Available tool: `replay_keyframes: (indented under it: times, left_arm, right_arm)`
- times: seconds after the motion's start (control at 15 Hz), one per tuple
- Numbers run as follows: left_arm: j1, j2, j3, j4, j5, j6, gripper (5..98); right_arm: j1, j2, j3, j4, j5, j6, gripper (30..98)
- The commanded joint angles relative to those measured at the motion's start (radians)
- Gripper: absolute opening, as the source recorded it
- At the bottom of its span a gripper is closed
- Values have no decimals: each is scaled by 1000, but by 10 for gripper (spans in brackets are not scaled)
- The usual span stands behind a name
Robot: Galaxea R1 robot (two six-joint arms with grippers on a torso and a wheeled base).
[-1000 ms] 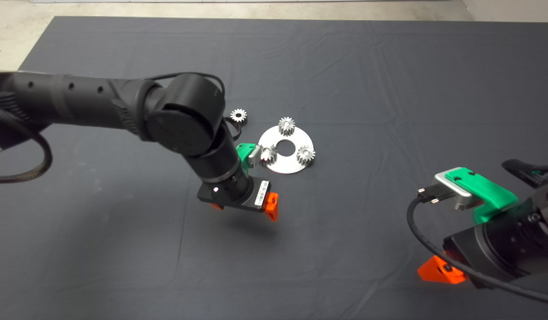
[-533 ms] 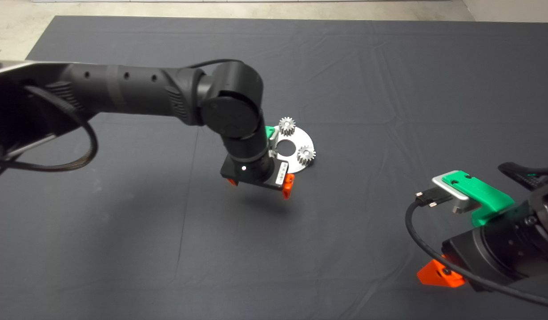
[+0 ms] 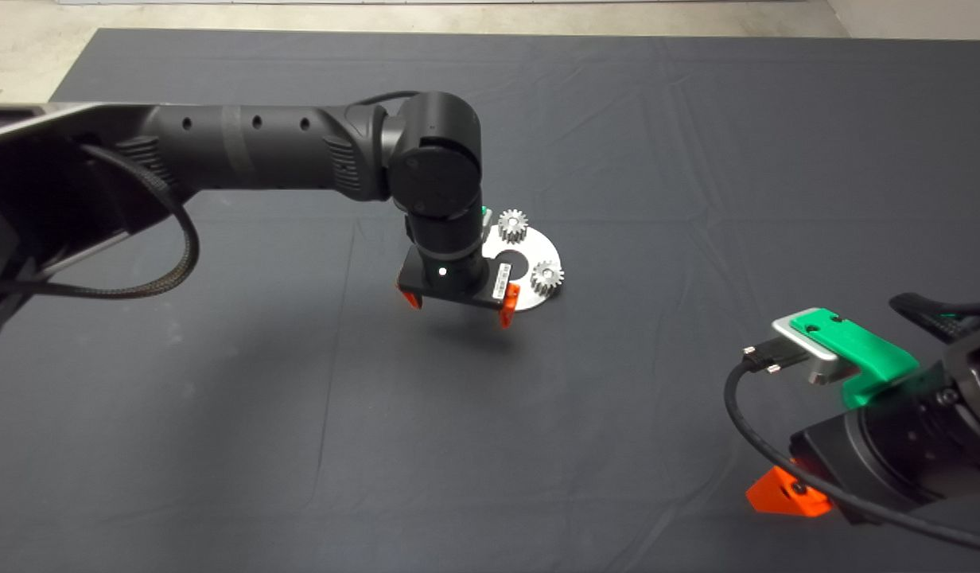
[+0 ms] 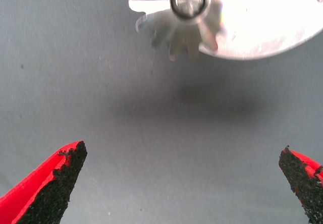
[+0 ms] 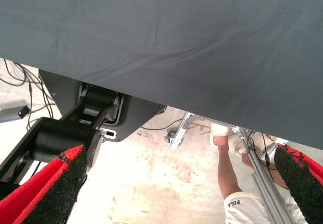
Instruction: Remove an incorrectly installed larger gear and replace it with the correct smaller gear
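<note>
The larger gear (image 4: 174, 19) gleams bright silver, like the round plate (image 3: 538, 256) under it. The counter (image 3: 657, 159) is dark grey; the left hand (image 4: 184, 183) has red fingers (image 4: 43, 183) with black pads.

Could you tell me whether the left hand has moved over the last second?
Yes: the left hand moved farther up the mat, now over the silver disc's near-left edge.

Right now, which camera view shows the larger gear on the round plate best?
The left wrist view: the larger gear sits at the plate's edge, its broad teeth visible beyond the open left gripper. In the head view the left arm hides it. The right wrist view shows none of it.
</note>
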State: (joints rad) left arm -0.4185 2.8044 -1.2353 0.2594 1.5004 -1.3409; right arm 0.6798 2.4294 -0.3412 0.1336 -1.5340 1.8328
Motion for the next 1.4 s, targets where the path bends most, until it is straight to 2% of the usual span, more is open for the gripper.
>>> replay_keyframes:
  times: [0.0,0.2,0.53,0.67,0.8,0.87,1.33]
  left_arm:
    - [-13,43,-98,0,4,70,982]
    - [-13,92,-205,-3,0,147,982]
    - [-13,100,-271,-5,-2,209,982]
    - [-11,108,-297,-5,-14,233,982]
    - [3,109,-331,-5,-16,268,982]
    - [14,110,-354,-5,-24,283,982]
    - [33,109,-377,-5,-29,301,982]
  right_arm:
    - [11,1,3,-5,-107,-1,977]
    - [9,1,2,-5,-107,-1,977]
    - [-6,-2,2,-5,-107,-1,977]
    - [-8,-2,3,-5,-107,-1,977]
    - [-11,-2,2,-5,-107,-1,977]
    - [-10,-3,2,-5,-107,-1,977]
    - [-10,-6,2,-5,-109,0,977]
